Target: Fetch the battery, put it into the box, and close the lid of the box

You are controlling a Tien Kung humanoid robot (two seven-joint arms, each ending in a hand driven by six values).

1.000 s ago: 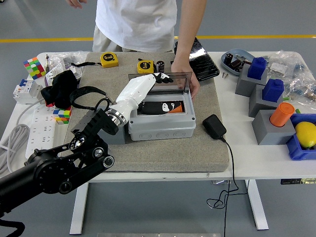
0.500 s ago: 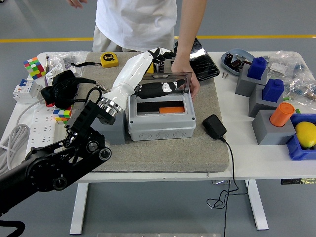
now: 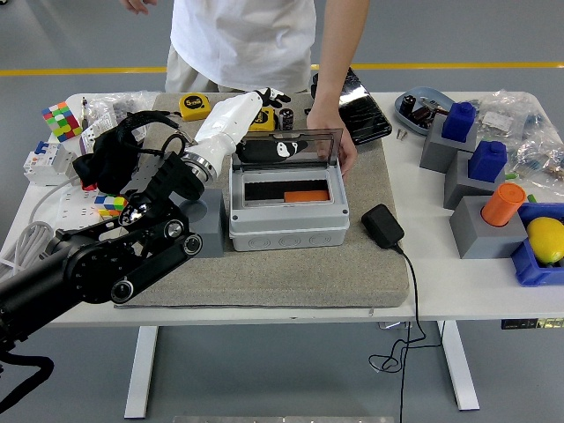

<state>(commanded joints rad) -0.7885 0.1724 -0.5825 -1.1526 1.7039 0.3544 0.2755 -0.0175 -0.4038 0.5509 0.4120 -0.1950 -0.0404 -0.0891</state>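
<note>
While the box [image 3: 289, 204] is sitting open with the orange battery [image 3: 305, 196] lying inside, the left hand [image 3: 264, 115] is hovering behind its raised lid [image 3: 286, 146], fingers loosely spread, holding nothing (a person's hand [image 3: 328, 132] is steadying the lid's right end).

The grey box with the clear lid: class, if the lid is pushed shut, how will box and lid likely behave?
The lid stands upright at the back edge, so it probably swings down stiffly as on a hinge. The grey box looks rigid and broad-based, unlikely to tip. It may slide less, since the person's hand steadies it on the mat.
</note>
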